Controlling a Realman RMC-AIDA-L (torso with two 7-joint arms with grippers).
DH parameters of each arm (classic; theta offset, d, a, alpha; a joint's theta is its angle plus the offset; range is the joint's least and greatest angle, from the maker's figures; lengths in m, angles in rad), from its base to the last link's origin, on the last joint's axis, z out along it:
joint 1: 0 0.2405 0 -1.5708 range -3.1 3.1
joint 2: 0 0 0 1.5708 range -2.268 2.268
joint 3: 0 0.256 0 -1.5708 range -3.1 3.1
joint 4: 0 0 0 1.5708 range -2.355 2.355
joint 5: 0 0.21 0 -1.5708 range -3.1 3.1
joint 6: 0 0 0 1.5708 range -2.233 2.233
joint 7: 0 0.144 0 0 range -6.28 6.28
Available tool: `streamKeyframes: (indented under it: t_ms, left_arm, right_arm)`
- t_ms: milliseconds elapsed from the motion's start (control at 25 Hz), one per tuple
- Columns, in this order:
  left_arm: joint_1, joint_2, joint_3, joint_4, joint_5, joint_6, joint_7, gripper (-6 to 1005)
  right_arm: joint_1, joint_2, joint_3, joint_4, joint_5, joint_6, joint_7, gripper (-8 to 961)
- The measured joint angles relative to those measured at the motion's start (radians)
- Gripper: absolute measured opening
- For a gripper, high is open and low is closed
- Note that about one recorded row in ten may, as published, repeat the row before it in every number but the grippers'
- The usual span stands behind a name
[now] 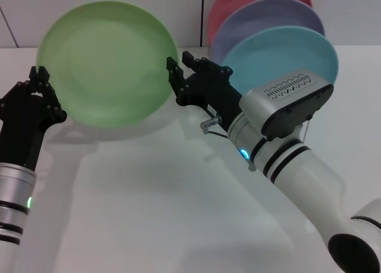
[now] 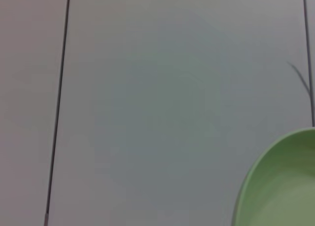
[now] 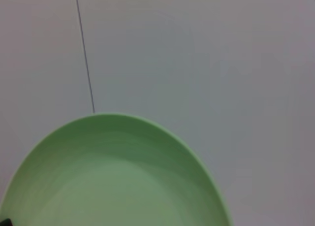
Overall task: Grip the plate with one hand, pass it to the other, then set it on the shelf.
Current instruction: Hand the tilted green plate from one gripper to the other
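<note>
plate [image 1: 107,62] btwn L gripper [image 1: 40,82] & R gripper [image 1: 178,74] | 3 racked plates [image 1: 286,56] behind R

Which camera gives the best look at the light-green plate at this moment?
The head view: the whole plate shows there, held upright between the left hand and the right hand. The right wrist view shows most of its face, the left wrist view only an edge.

The green plate [image 1: 107,62] looks like smooth, matt plastic; the table [image 1: 166,213] is smooth white with a soft sheen; the right arm's casing [image 1: 309,184] is glossy white plastic.
</note>
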Motion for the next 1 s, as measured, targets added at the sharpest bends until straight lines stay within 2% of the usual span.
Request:
streamKeyframes:
  t_ms: [1000]
  left_arm:
    - [0.003,0.0,0.006,0.0,0.005,0.001,0.0,33]
  right_arm:
    - [0.008,0.002,0.017,0.0,0.004,0.028,0.001,158]
